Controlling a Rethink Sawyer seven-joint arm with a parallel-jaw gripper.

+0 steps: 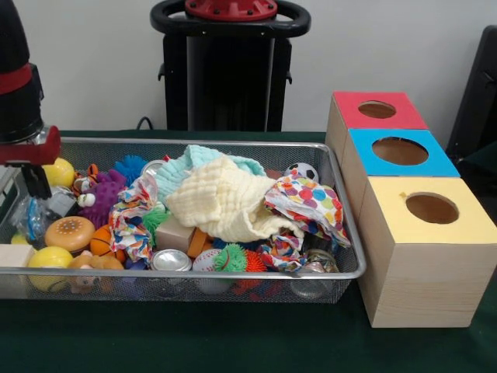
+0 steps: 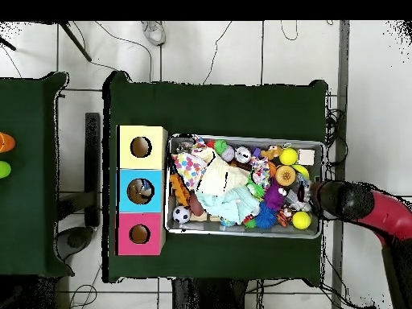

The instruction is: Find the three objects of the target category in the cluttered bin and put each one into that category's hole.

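The silver wire-mesh bin (image 1: pixel 233 273) sits on the green table, full of toys and cloths. A pale yellow cloth (image 1: pixel 225 203), a mint cloth (image 1: pixel 194 163) and a dotted cloth (image 1: pixel 311 198) cover its middle. Three wooden boxes stand beside it, with a red-topped hole (image 1: pixel 378 110), a blue-topped hole (image 1: pixel 400 151) and a yellow-topped hole (image 1: pixel 431 208). My gripper (image 1: pixel 31 183) hangs low over the bin's left end, next to a yellow ball (image 1: pixel 58 172). In the overhead view the gripper (image 2: pixel 312 197) is at the right end of the bin (image 2: pixel 241 138). I see nothing held.
The bin also holds a soccer ball (image 1: pixel 304 171), an orange disc (image 1: pixel 70 231), a small basketball (image 1: pixel 101 241), a purple spiky toy (image 1: pixel 105 194), a tin can (image 1: pixel 171 260) and a wooden block (image 1: pixel 15 255). Something shows inside the blue box's hole (image 2: pixel 142 191).
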